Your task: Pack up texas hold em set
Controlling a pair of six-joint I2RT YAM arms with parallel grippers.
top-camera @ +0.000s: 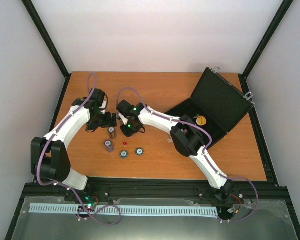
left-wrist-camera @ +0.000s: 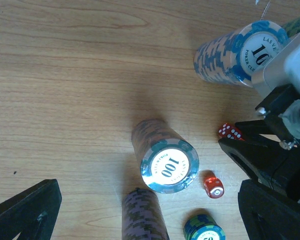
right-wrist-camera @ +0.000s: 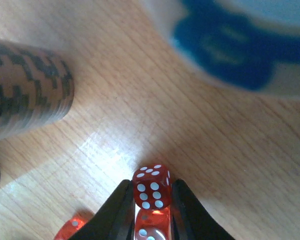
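Only from above: wooden table (top-camera: 155, 85), black case (top-camera: 215, 107) lying open at its far right with a round disc (top-camera: 201, 120) inside, well apart from the chip stacks (top-camera: 110, 145) grouped between the arms. Nearer, from the left wrist: left gripper (left-wrist-camera: 147, 200) spread wide, holding nothing, over an upright stack (left-wrist-camera: 165, 160) marked 100, a loose red die (left-wrist-camera: 213, 185) just beside it. Plainly, from the right wrist alone: right gripper (right-wrist-camera: 151, 200) pinched shut on a second red die (right-wrist-camera: 151, 186) close to the wood.

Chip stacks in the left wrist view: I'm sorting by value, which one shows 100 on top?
The middle stack, its teal-edged top chip reading 100; the blue stack at upper right reads 10.
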